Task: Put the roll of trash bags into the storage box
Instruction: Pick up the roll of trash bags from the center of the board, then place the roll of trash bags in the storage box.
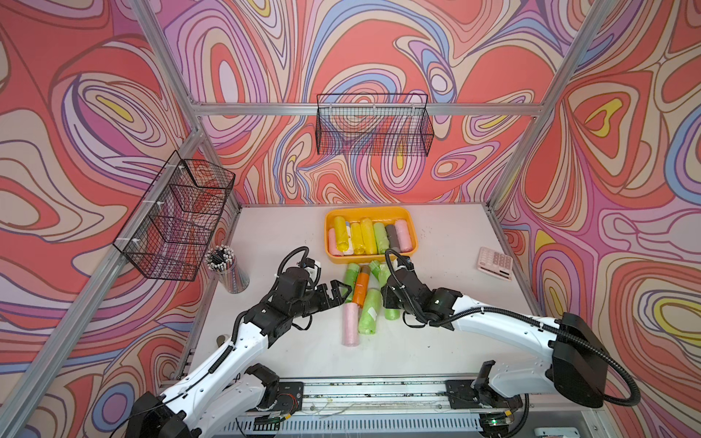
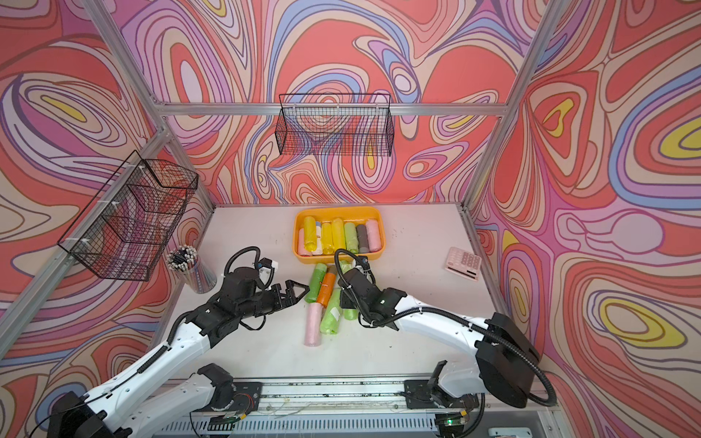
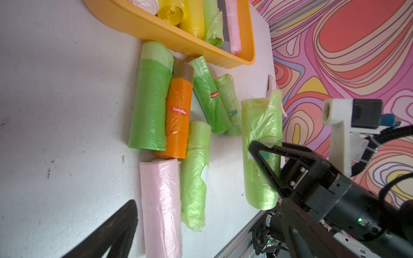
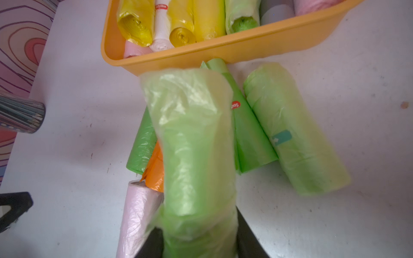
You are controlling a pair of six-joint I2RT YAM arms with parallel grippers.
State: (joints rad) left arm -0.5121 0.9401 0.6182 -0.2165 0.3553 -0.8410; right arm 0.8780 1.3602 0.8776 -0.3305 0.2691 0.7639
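Note:
My right gripper (image 4: 199, 241) is shut on a pale green roll of trash bags (image 4: 192, 145). The roll hangs just above the table, in front of the orange-yellow storage box (image 1: 370, 212). In the left wrist view the same roll (image 3: 260, 125) sits between the black right fingers (image 3: 266, 154). Several rolls, yellow, green, grey and pink, lie side by side inside the box (image 4: 223, 51). My left gripper (image 1: 334, 292) is open and empty, left of the loose rolls. Those include a dark green roll (image 1: 351, 282), an orange roll (image 1: 360, 288), a light green roll (image 1: 370, 311) and a pink roll (image 1: 351, 324).
A cup of pencils (image 1: 227, 271) stands at the table's left edge. A pink calculator (image 1: 495, 263) lies at the right edge. Black wire baskets hang on the left wall (image 1: 178, 216) and the back wall (image 1: 373, 125).

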